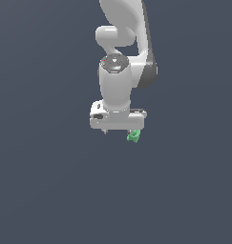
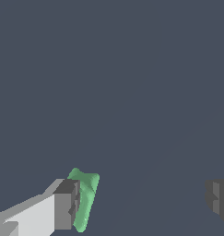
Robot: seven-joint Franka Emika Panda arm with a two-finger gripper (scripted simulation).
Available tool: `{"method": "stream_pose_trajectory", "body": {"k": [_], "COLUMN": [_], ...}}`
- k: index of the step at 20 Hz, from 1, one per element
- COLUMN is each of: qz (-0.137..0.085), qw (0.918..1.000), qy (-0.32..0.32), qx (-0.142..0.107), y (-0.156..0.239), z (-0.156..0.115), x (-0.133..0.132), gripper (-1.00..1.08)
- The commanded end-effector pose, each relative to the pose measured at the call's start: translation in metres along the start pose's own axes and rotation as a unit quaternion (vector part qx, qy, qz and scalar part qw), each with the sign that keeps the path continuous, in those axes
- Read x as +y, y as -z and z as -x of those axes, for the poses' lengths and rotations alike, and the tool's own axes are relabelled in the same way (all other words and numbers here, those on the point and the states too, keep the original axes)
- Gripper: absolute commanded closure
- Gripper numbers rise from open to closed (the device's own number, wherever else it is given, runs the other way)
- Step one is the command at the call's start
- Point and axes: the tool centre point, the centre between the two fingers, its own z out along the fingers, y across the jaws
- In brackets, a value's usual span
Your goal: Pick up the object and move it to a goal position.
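The object (image 1: 133, 137) is a small bright green lumpy piece just under the white hand, at its end towards the exterior view's right. In the wrist view the object (image 2: 85, 198) stands right against the inner face of one finger (image 2: 66, 205). The other finger (image 2: 218, 199) is far from it, with a wide gap between. My gripper (image 1: 118, 132) points straight down, and its jaws are spread wide in the wrist view (image 2: 141, 203). They do not clamp the piece. I cannot tell whether the piece rests on the floor.
A plain dark grey-blue surface (image 1: 50, 190) fills both views. The white arm (image 1: 118, 76) rises above the hand towards the top of the exterior view. No goal marker shows.
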Motion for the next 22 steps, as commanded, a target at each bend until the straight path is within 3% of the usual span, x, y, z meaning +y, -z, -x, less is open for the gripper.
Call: {"method": "stream_pose_trajectory", "body": {"k": [1,22], "qz": [0.001,0.018], "qw": [1.0000,0.9937], "qy": [-0.005,-0.109], "qx": [-0.001,-0.013], "y": [-0.004,-0.075], "z": [0.003,0.075], "x": [-0.004,-0.075], "gripper": [-0.92,-0.92]}}
